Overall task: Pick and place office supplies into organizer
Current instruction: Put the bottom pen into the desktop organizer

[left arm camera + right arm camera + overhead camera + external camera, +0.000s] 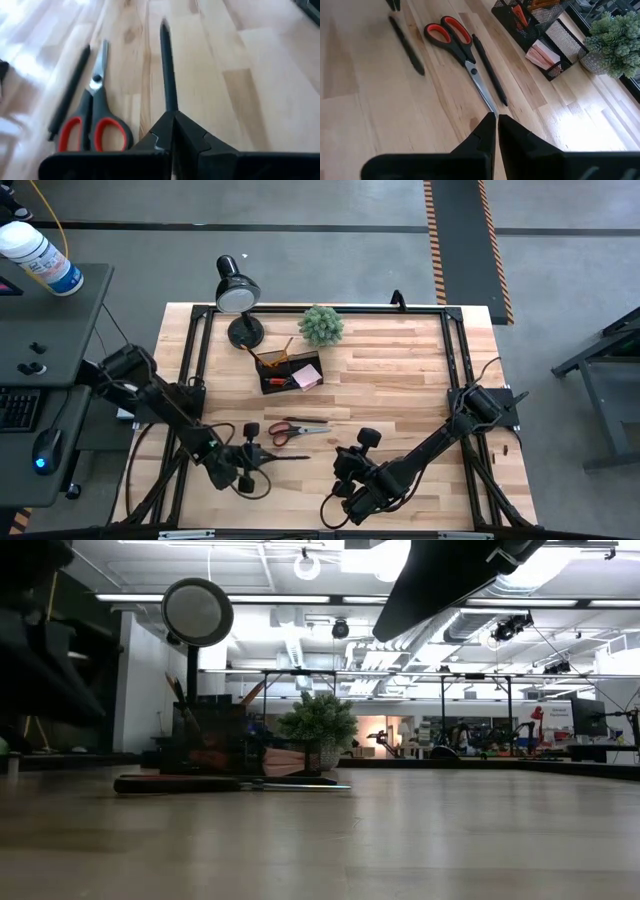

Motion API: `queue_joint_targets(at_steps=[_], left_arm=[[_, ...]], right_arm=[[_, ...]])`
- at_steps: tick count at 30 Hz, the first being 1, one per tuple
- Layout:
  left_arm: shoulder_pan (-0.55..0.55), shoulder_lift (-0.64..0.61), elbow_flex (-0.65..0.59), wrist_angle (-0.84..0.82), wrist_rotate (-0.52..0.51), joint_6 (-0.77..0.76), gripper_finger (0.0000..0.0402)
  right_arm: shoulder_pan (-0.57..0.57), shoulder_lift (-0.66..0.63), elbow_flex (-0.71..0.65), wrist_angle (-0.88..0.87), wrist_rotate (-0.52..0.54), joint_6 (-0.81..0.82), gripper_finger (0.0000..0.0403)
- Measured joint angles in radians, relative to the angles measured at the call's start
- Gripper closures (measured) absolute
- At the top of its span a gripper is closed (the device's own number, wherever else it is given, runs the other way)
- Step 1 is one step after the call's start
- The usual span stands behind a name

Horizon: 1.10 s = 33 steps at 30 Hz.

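- Left end effector (268, 457) low over the near-left part of the wooden surface (400, 380); its fingers (187, 137) are pressed together, pinching the near end of a black pen (167, 75). From above, the pen shows only as a thin dark line running off the fingertips.
- Whether the pen's far tip rests on the surface or is lifted clear, cannot tell.
- Red-and-black-handled scissors (292, 430) lie flat just beyond the left end effector, blades shut. A second black pen (490, 70) lies alongside them, touching or nearly so; in the overhead view it shows as a separate dark line just beyond them.
- The left wrist view shows the scissor handles almost whole, beside the fingers.
- Right end effector (497, 122) hangs over the near-centre of the surface, fingers pressed together, nothing between them. In the overhead view the arm's own body hides its tips.
- Black mesh organizer (292, 372) sits toward the far-left, near the potted plant (322, 325) and the desk lamp (237, 292). A pale pink notepad (306, 377) fills one compartment; orange pencils (275, 357) lean out of another.
- Small items in the organizer's other compartments too small to make out.
- Low view: organizer mostly a dark silhouette, an arm crossing the top edge, end effectors partly in frame at the top and left edges.
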<state>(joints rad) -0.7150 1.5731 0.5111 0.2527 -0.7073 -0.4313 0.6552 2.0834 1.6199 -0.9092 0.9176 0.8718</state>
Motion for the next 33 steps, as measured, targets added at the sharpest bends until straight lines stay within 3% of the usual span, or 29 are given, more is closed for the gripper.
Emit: queue_joint_targets(at_steps=[7,19,24,33], left_arm=[[0.001,-0.076,0.001,-0.080,-0.016,0.020,0.0401],[-0.025,-0.082,0.002,-0.070,0.174,-0.101,0.0365],[-0.093,-0.044,0.003,-0.082,0.095,-0.210,0.0338],[-0.146,0.137,0.021,-0.069,0.016,-0.419,0.0286]], right_arm=[[0.000,0.000,0.000,0.000,-0.006,0.001,0.0393],[0.000,0.000,0.000,0.000,-0.007,0.008,0.0394],[0.000,0.000,0.000,0.001,-0.008,0.010,0.0392],[0.000,0.000,0.000,0.006,-0.008,0.010,0.0392]])
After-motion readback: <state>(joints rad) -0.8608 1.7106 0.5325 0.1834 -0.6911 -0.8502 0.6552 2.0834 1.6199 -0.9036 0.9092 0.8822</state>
